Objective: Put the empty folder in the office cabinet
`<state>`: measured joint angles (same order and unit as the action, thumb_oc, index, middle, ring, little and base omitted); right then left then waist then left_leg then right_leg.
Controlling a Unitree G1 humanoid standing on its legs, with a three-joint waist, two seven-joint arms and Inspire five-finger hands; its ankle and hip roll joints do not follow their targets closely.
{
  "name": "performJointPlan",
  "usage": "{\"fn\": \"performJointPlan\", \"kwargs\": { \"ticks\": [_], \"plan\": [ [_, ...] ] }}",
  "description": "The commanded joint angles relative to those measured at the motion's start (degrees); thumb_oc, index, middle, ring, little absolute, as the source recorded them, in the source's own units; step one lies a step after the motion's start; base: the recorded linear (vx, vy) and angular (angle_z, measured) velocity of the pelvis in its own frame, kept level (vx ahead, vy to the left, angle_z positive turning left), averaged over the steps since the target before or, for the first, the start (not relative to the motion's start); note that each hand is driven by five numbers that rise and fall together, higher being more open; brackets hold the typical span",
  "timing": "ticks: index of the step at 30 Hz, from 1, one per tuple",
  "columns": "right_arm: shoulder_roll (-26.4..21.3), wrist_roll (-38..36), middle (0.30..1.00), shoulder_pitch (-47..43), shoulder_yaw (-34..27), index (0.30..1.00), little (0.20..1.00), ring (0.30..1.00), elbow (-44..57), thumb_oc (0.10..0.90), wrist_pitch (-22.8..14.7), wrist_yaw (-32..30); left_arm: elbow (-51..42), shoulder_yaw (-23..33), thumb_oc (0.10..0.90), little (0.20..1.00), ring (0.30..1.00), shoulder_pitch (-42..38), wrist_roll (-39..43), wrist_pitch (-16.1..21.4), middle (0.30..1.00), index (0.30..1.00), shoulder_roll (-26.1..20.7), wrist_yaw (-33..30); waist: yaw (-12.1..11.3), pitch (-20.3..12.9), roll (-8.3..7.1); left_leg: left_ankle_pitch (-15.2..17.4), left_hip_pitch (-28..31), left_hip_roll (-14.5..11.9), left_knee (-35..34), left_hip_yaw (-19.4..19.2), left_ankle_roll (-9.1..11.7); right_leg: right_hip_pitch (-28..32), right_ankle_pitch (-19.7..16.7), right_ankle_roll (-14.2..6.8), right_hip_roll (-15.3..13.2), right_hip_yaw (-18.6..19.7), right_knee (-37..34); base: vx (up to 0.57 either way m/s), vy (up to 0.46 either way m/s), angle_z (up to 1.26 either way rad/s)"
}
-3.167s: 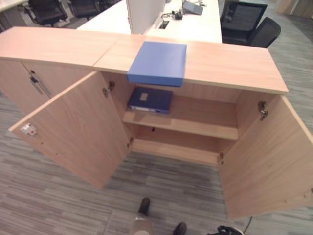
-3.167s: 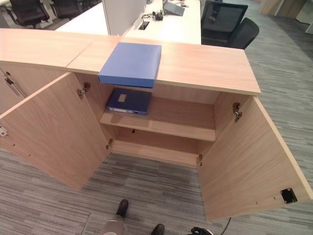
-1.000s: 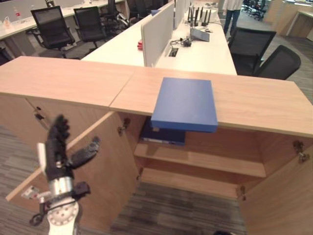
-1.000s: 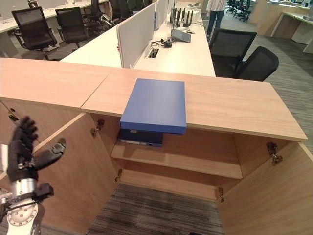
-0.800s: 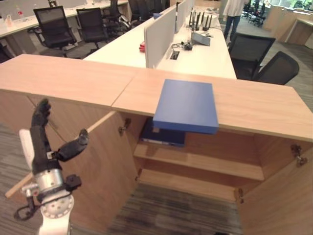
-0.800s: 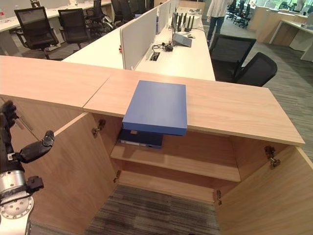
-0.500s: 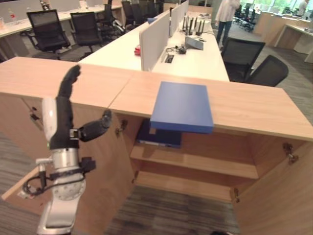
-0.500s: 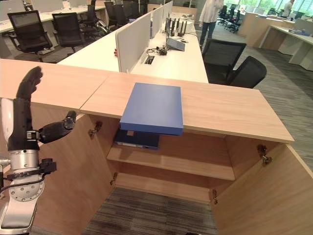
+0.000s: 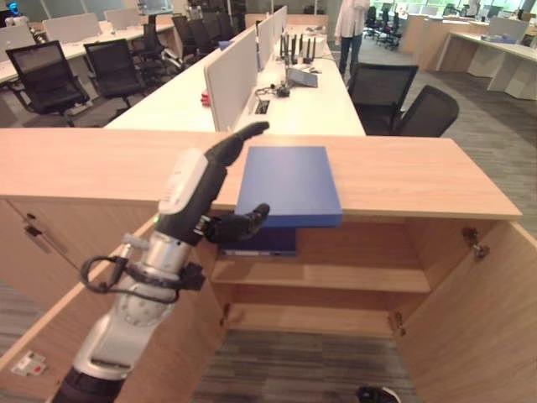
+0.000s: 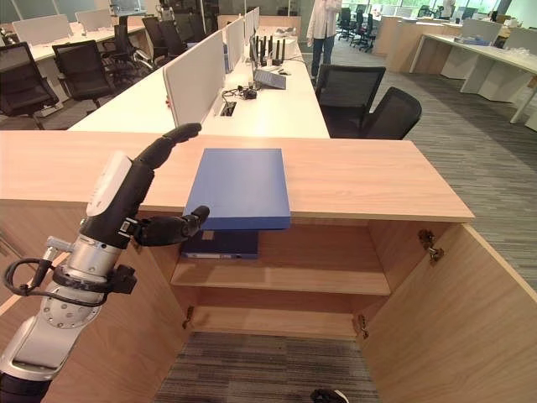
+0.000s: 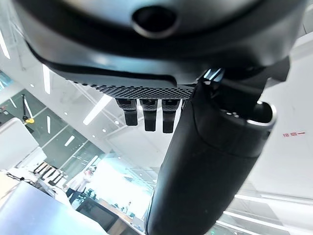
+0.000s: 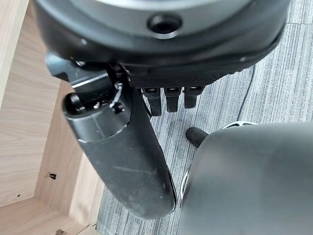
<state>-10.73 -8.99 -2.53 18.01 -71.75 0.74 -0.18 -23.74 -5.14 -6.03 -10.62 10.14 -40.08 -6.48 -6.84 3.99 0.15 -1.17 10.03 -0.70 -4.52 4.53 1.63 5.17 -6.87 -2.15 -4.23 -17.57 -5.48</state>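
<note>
The dark left hand (image 9: pixel 201 180) is raised at the left side of the flat light-blue folder (image 9: pixel 289 185), fingers straight and thumb spread wide toward the folder's near left corner; it grips nothing, and whether the thumb tip touches the folder cannot be told. The dark right hand (image 12: pixel 142 142) hangs over the grey carpet with fingers extended, holding nothing. The folder lies on the light wooden cabinet top (image 9: pixel 419 180), its front edge overhanging the open compartment. Both wooden cabinet doors (image 10: pixel 445 327) stand wide. Inside, a darker blue folder (image 10: pixel 222 244) rests at the left end of the upper wooden shelf (image 10: pixel 327 273); the shelf's right part is bare.
</note>
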Motion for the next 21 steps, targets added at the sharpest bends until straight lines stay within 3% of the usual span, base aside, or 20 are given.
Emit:
{"fn": "performJointPlan", "kwargs": {
  "ticks": [1, 8, 21],
  "plan": [
    [0.75, 2.00, 0.900, -0.27, 3.98, 0.900, 0.900, 0.900, -1.28, 0.800, 0.33, 0.77, -4.83, 0.22, 0.800, 0.900, 0.900, -8.64, 5.33, 3.08, 0.900, 0.900, -3.49, 0.05, 0.57, -1.91, -1.83, 5.28, 0.11, -0.37, -0.48, 1.21, 1.69, 4.77, 6.71, -5.34, -3.14, 1.27, 0.48, 0.00, 0.002, -0.05],
    [0.53, 1.91, 0.900, -0.22, 4.28, 0.900, 0.900, 0.900, -1.66, 0.800, 0.64, 1.51, -2.50, -3.09, 0.800, 0.900, 0.900, -11.87, 8.34, 2.18, 0.900, 0.900, -4.21, 2.38, 1.23, -2.26, -1.38, 5.56, 0.72, -0.41, -0.48, 0.59, 1.60, 5.08, 6.81, -5.46, -3.16, 1.89, 0.48, 0.00, 0.001, -0.06],
    [0.04, 2.48, 0.900, -0.64, 4.51, 0.900, 0.900, 0.900, -1.93, 0.800, 1.15, 1.88, 5.04, -8.59, 0.800, 0.900, 0.900, -16.24, 5.88, 0.03, 0.900, 0.900, -5.81, 4.83, 2.06, -2.43, -0.85, 5.73, 1.60, -0.29, -0.48, -0.25, 1.47, 5.57, 6.88, -5.49, -3.05, 2.66, 0.48, 0.00, 0.003, -0.03]
  ]
}}
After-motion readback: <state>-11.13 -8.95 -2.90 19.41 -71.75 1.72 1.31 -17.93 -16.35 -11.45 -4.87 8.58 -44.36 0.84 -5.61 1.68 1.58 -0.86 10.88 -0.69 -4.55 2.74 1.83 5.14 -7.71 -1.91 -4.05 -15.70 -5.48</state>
